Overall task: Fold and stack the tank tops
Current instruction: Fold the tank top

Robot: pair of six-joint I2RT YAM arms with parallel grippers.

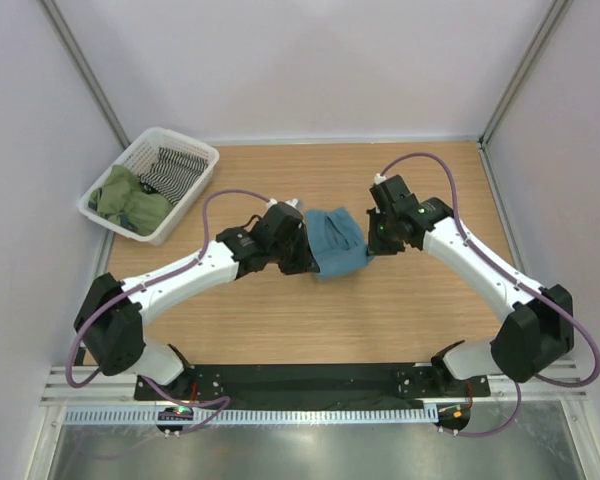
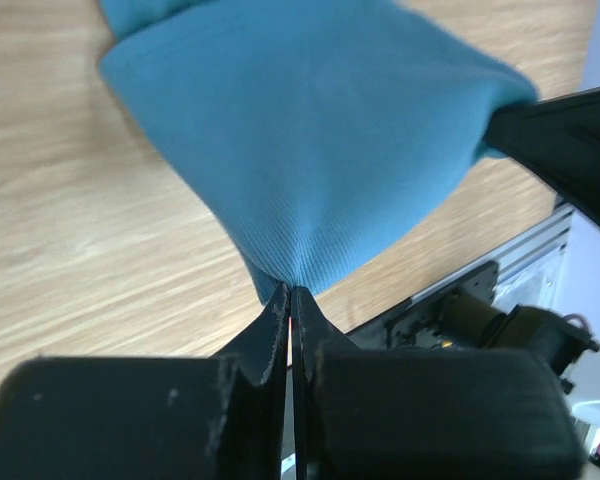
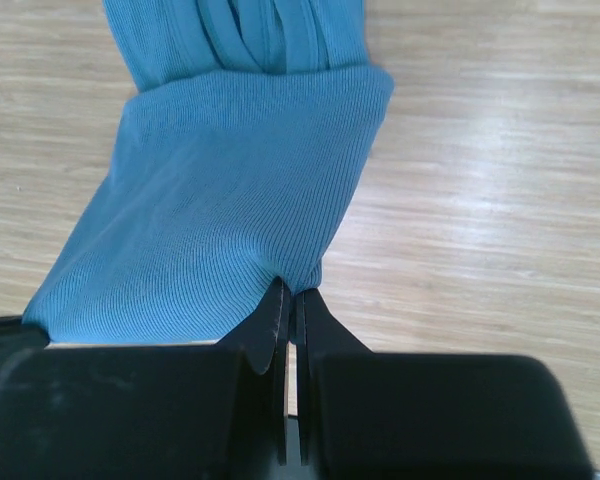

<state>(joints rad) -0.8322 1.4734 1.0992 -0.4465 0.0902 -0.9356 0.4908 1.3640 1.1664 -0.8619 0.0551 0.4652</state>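
Note:
The teal-blue tank top (image 1: 337,243) hangs folded between my two grippers above the middle of the table. My left gripper (image 1: 305,252) is shut on its left corner; the left wrist view shows the cloth (image 2: 310,140) pinched at the fingertips (image 2: 291,292). My right gripper (image 1: 372,238) is shut on its right corner; the right wrist view shows the cloth (image 3: 230,240) pinched at the fingertips (image 3: 292,290), with the straps doubled over at the far end. The olive-green tank top (image 1: 128,198) lies crumpled in the basket at the far left.
A white plastic basket (image 1: 197,195) stands at the table's far left corner, holding the green top and a black-and-white striped cloth (image 1: 173,170). Bare wooden table (image 1: 410,320) lies below the held top. Grey walls close off the back and sides.

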